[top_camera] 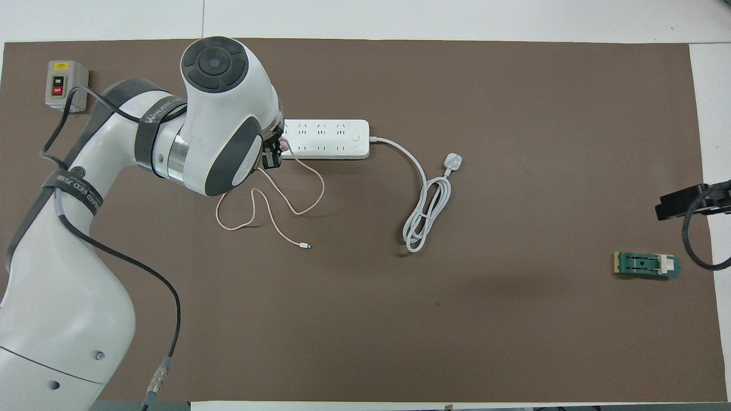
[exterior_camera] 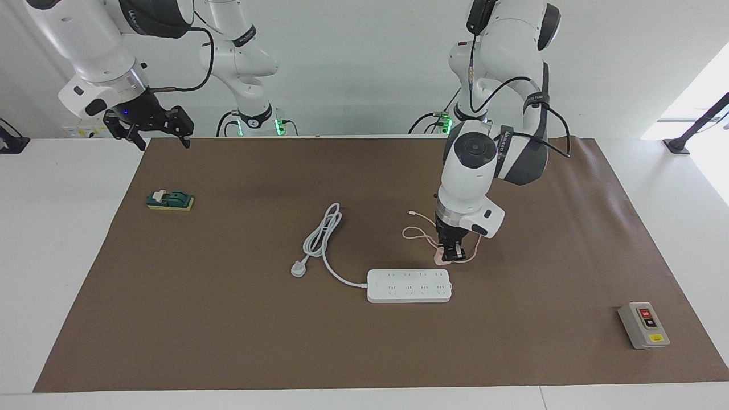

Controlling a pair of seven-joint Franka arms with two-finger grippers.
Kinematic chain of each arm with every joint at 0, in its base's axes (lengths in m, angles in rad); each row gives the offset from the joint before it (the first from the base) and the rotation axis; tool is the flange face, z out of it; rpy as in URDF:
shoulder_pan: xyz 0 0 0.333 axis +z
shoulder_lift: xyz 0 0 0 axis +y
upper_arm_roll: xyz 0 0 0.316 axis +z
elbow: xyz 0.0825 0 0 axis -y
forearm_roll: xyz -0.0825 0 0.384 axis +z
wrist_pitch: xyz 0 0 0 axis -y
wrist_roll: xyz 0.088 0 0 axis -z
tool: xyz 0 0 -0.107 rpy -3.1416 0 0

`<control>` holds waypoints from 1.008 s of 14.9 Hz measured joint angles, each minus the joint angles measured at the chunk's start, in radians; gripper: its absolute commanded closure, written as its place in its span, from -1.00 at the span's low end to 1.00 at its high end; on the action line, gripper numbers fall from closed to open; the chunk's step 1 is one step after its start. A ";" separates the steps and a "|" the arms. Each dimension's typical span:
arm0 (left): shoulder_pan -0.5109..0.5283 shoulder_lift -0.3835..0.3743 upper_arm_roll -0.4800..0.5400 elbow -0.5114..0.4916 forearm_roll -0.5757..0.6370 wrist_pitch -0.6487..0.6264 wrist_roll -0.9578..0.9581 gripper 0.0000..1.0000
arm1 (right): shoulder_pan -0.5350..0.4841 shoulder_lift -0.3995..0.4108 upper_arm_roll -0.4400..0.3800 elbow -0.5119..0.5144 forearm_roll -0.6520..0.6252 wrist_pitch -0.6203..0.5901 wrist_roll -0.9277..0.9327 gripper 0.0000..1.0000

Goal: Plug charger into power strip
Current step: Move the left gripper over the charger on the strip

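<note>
The pink charger point(exterior_camera: 439, 259) is held up above the brown mat, just nearer to the robots than the power strip point(exterior_camera: 409, 285), at the strip's end toward the left arm. My left gripper point(exterior_camera: 453, 256) points straight down and is shut on the charger. From it the thin pink cable point(exterior_camera: 418, 232) loops over the mat to a small white connector point(exterior_camera: 410, 212). In the overhead view the left arm's wrist hides part of the charger; the left gripper point(top_camera: 273, 155) shows beside the power strip point(top_camera: 325, 138), and the cable point(top_camera: 297, 211) trails toward the robots. My right gripper point(exterior_camera: 162, 141) waits open, raised over the mat's edge.
The strip's thick white-grey cord ends in a three-pin plug point(exterior_camera: 298, 269) lying on the mat. A grey box with red and black buttons point(exterior_camera: 643, 325) stands at the left arm's end. A green part on a yellow base point(exterior_camera: 170, 200) lies at the right arm's end.
</note>
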 measured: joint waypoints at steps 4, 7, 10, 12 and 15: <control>-0.003 0.030 0.000 0.009 0.021 0.004 -0.001 1.00 | 0.000 -0.012 0.000 -0.018 -0.003 0.023 -0.001 -1.00; -0.003 0.042 0.001 0.012 0.039 0.009 -0.002 1.00 | 0.000 -0.014 0.001 -0.018 -0.007 0.039 -0.001 -1.00; -0.003 0.042 0.004 0.015 0.048 0.009 -0.002 1.00 | 0.000 -0.017 0.001 -0.018 -0.020 0.040 -0.001 -1.00; -0.003 0.043 0.005 0.015 0.050 0.010 -0.002 1.00 | 0.000 -0.018 0.002 -0.018 -0.025 0.040 -0.001 -1.00; -0.003 0.058 0.005 0.015 0.061 0.010 -0.002 1.00 | 0.000 -0.018 0.002 -0.018 -0.029 0.040 -0.001 -1.00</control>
